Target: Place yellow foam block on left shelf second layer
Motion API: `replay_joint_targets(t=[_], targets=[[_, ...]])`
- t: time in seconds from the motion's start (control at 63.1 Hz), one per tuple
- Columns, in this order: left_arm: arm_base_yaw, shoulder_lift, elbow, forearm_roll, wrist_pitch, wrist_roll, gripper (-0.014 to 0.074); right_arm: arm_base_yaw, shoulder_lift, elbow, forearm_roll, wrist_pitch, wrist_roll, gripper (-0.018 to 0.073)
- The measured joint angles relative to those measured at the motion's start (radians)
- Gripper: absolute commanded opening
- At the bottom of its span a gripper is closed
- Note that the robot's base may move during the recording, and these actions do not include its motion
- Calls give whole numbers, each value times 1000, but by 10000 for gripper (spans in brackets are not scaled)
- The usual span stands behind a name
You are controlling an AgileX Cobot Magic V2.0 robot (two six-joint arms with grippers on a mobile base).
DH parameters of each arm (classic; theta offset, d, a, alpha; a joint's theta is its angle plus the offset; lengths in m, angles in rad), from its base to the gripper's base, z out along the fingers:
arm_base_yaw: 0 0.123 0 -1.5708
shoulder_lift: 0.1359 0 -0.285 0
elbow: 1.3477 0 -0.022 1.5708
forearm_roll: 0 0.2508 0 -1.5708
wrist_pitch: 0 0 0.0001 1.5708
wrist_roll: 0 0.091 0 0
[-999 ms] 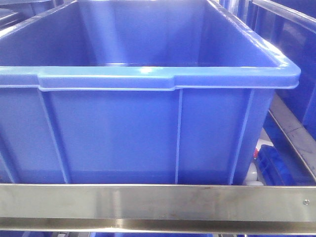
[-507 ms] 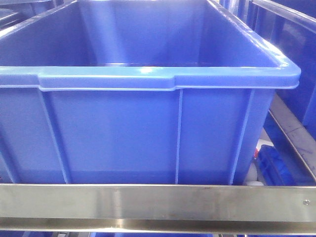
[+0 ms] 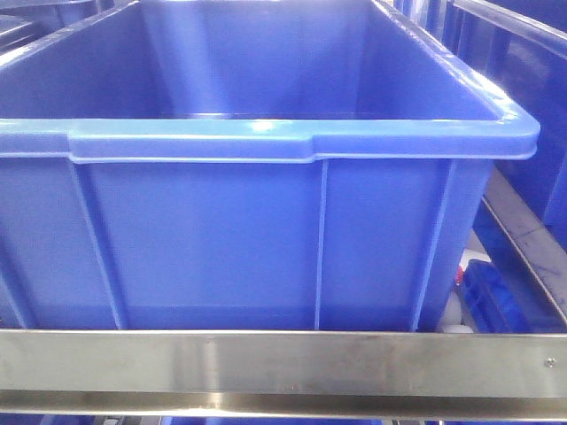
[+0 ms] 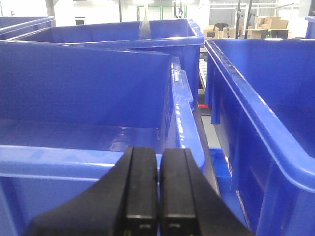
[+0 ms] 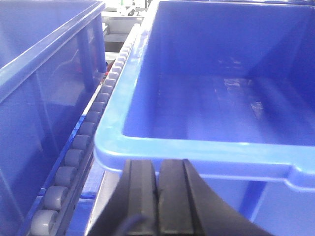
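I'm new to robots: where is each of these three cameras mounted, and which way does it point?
Exterior front view: faces a blue bin side-on behind a steel shelf rail; no robot parts show.
Left wrist view: sits above the shut left gripper, looking across open bins.
Right wrist view: sits above the shut right gripper, looking into a bin beside a roller track.
Both wrist views show blue bins; no yellow block appears.

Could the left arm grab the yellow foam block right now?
Probably not. No yellow block shows in any view. The left gripper is shut and empty, hovering at the rim of a blue bin whose visible floor looks bare.
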Motion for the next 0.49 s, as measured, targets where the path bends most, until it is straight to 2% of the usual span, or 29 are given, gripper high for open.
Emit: replay_joint_targets(t=[0.492], targets=[[0,0,0,0,0,0,124,0,0,0,0,0,0,27]])
